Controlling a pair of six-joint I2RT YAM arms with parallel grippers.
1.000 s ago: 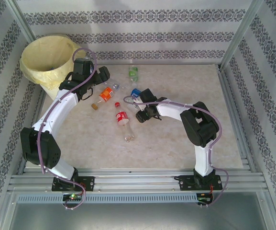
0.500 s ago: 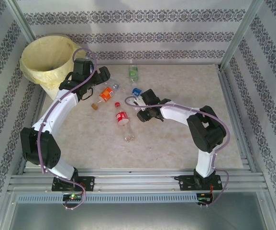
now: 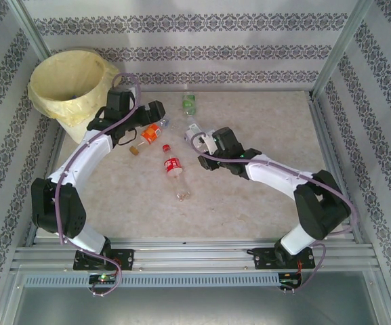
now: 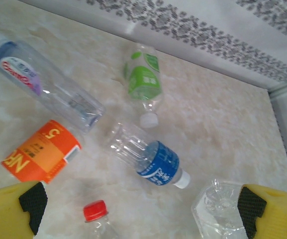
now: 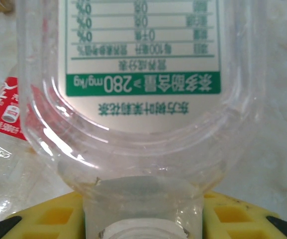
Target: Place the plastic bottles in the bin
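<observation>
Patterned grey-and-white wallpaper closes round a pale marbled tabletop (image 3: 249, 203) framed in aluminium rails. Tucked into the far left corner stands the bin (image 3: 46, 103), a white bucket with a pale yellow bag folded over its rim.

Just beside the bin hangs the left gripper (image 3: 141, 124), right by the orange-label bottle (image 3: 151, 133). Its jaws are spread as wide as they go and grip nothing. From its own wrist camera the yellow fingers (image 4: 33, 204) with their black pads sit far apart at the bottom corners.

Loose bottles lie on their sides across the far half of the table. The green-label bottle (image 3: 190, 103) is nearest the back wall, and the red-label bottle (image 3: 173, 166) with its red cap lies mid-table. The left wrist camera also picks up a blue-label bottle (image 4: 153, 162) with a white cap and a blue-capped clear bottle (image 4: 39, 84).

The right gripper (image 5: 143, 219) reaches in towards the middle of the table, its yellow fingers pressed onto the neck of a green-printed bottle (image 5: 143, 74), a clear one with a nutrition panel. From above that bottle is mostly hidden by the gripper, but it is lifted off the table
</observation>
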